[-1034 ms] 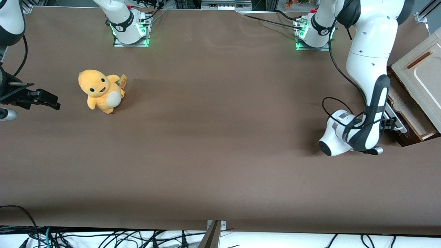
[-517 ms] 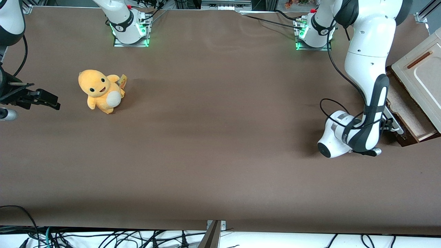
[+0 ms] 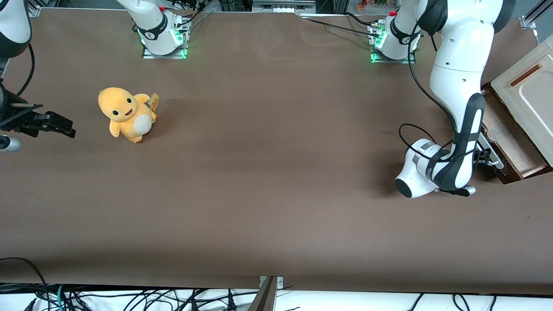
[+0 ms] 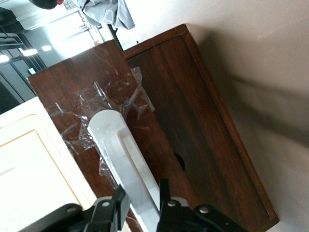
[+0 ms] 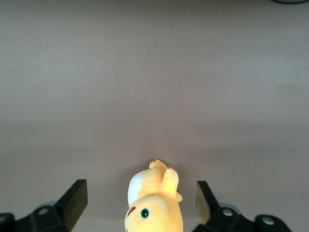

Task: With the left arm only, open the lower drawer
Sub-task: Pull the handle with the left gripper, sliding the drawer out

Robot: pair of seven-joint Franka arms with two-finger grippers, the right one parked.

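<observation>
The lower drawer (image 3: 510,138) stands partly pulled out of the cream-white cabinet (image 3: 529,93) at the working arm's end of the table, its pale beige inside showing. Its dark brown wooden front (image 4: 193,125) and long white bar handle (image 4: 123,154) fill the left wrist view. The left arm (image 3: 458,90) reaches down in front of the drawer. Its gripper (image 4: 140,195) is shut on the white handle, one black finger (image 4: 164,191) on each side of the bar. In the front view the gripper (image 3: 486,156) is mostly hidden by the wrist.
A yellow plush toy (image 3: 125,114) sits on the brown table (image 3: 268,172) toward the parked arm's end; it also shows in the right wrist view (image 5: 154,203). Clear tape (image 4: 111,101) is stuck on the drawer front near the handle's end. Cables (image 3: 129,298) hang past the table's near edge.
The left arm's wrist has moved away from the cabinet, toward the table's middle, with the handle in its grip, and the drawer has slid farther out, showing more of its beige inside.
</observation>
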